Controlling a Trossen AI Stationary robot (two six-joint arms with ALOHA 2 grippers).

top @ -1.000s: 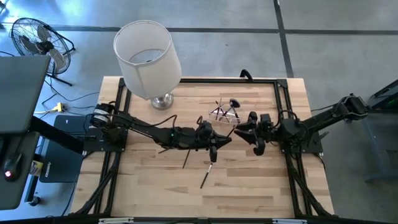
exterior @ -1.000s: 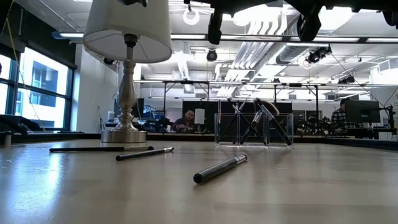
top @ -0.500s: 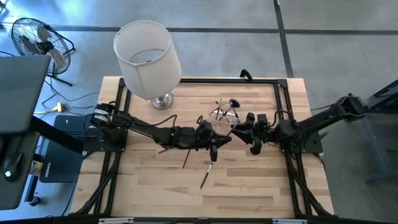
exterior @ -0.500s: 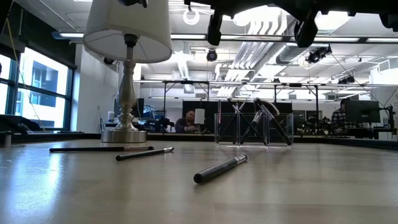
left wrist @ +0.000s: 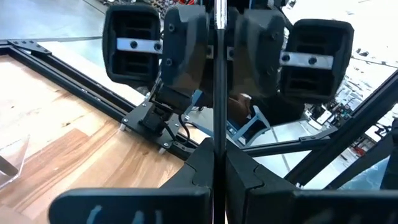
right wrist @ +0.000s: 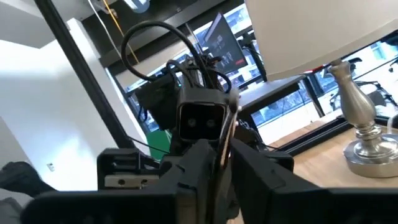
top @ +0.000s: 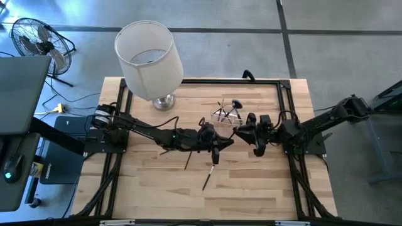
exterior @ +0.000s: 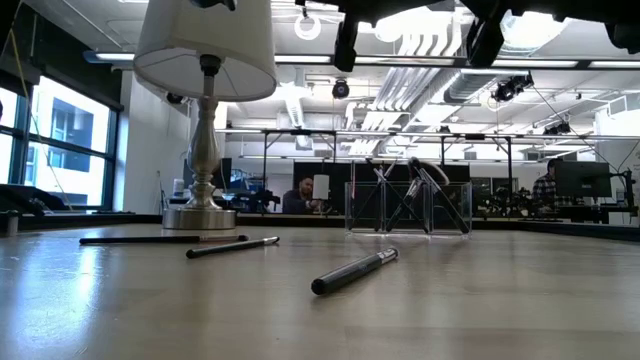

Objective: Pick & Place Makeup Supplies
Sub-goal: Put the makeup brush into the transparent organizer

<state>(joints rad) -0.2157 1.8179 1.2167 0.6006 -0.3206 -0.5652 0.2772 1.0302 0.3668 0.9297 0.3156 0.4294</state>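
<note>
Loose makeup tools lie in front; lamp (top: 151,59) and clear cup (top: 227,113) (behind) crowd the back.

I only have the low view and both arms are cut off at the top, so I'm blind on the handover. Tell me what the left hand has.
Observer: The left hand is shut on a thin dark makeup pencil.
Operator: Report the right hand.
Observer: The right hand faces the left one head-on, with its fingers closing around that same pencil.
Operator: Give me where they meet.
Observer: From above, they meet over the middle of the table, just in front of the clear holder.
</note>
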